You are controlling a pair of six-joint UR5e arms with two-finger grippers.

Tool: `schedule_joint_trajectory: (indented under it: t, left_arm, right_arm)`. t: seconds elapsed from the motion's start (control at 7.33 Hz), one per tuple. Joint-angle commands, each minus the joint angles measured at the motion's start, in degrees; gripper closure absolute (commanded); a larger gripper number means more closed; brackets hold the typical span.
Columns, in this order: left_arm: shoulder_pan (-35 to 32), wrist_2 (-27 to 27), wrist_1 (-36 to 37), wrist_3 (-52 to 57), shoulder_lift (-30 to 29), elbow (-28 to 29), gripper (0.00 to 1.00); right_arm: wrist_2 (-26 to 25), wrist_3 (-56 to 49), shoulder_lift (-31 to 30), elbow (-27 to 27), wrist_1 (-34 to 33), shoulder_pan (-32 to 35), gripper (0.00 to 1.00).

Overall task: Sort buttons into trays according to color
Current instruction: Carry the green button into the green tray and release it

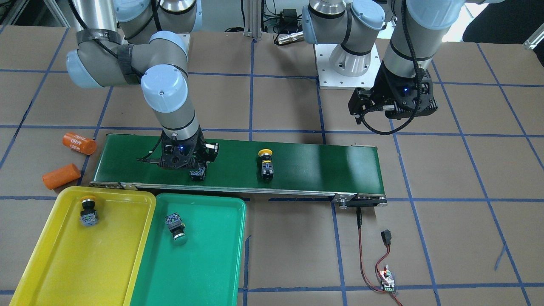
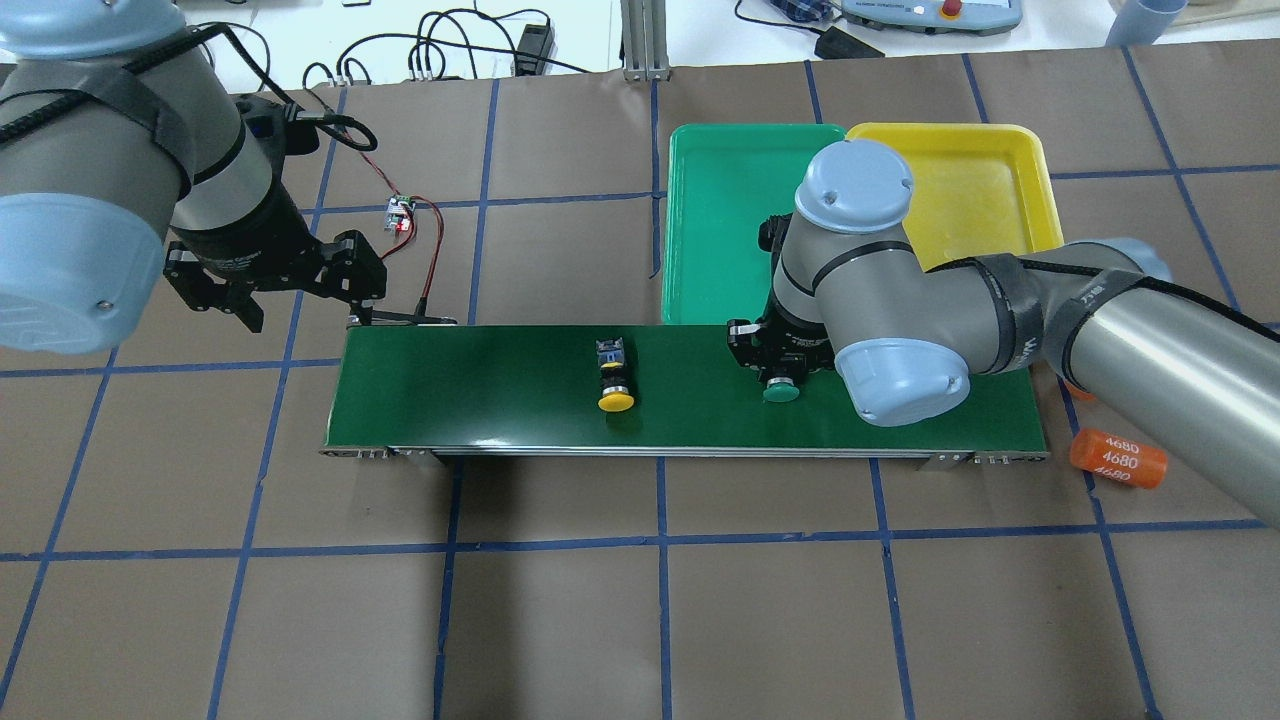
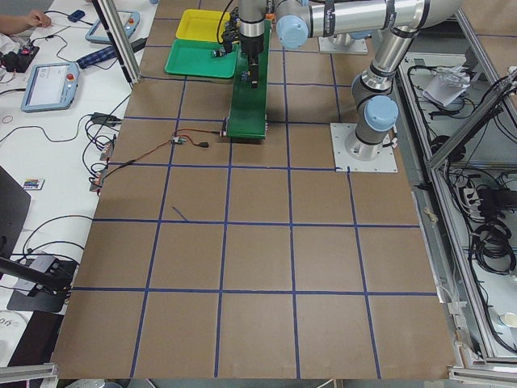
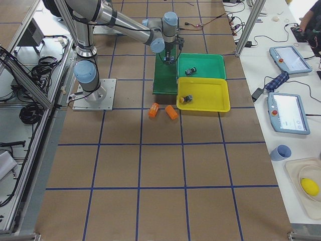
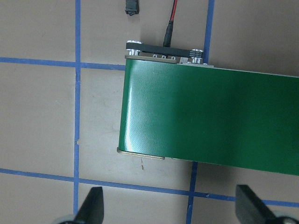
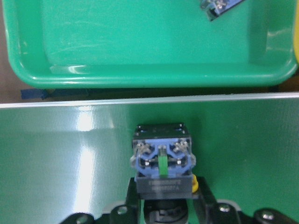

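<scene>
Right gripper [image 6: 166, 198] clamped across the black body of the green button [image 6: 162, 158], which lies on the belt [image 6: 70, 140]; green tray [image 6: 140, 74] just ahead. The button is probably light, rigid and smooth-capped, so the flat body sides offer the surest hold. Left gripper [image 5: 170, 210] spread wide, holding nothing.

— Control, how's your left arm?
— I have it raised, wrist pointing down, left gripper [image 5: 170, 207] spread wide.
— And the right?
— Elbow bent, reaching low; right gripper [image 6: 164, 203] pinched on the green button [image 6: 162, 158].
</scene>
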Motion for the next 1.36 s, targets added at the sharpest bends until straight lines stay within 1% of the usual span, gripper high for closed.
schedule_joint_trajectory:
  t: [0.0,0.14,0.27,0.41,0.55,0.68,0.82,0.96,1.09,1.23]
  left_arm:
    - [0.03,0.11,0.46,0.35,-0.32,-0.26,0.00]
    - [0.03,0.02,0.46,1.40,-0.24,-0.26,0.00]
    - [0.03,-0.07,0.54,1.06,-0.32,0.00,0.00]
    - [0.03,-0.24,0.72,1.58,-0.41,-0.09,0.00]
    - [0.03,-0.24,1.59,1.76,-0.67,0.09,0.00]
    - [0.03,-0.24,1.86,1.85,-0.85,0.00,0.00]
    - [0.03,0.02,2.21,1.85,-0.85,-0.09,0.00]
    - [0.03,0.11,2.91,1.85,-0.59,0.09,0.00]
    - [0.12,0.11,3.00,1.85,0.02,0.26,0.00]
    - [0.12,0.11,2.92,1.85,0.72,0.09,0.00]
  right_arm:
    - [-1.50,-1.38,2.87,-6.50,0.61,-0.44,0.93]
    - [-1.68,-3.05,8.90,-14.63,1.74,-1.14,0.91]
    - [-1.76,-3.67,13.57,-24.20,8.80,-2.19,0.90]
    - [-1.77,-3.68,15.36,-30.47,18.62,-2.98,0.57]
    - [-1.68,-3.76,15.46,-30.71,20.54,-3.16,0.51]
    - [-1.68,-3.50,15.38,-30.54,20.73,-3.17,0.27]
    - [-1.76,-4.46,14.77,-29.84,21.43,-3.69,0.13]
    - [-2.64,-10.12,12.85,-26.53,21.44,-3.95,0.12]
    - [-5.25,-13.49,9.44,-21.36,20.83,-5.61,0.12]
    - [-5.45,-13.52,4.53,-15.48,20.48,-7.80,0.12]
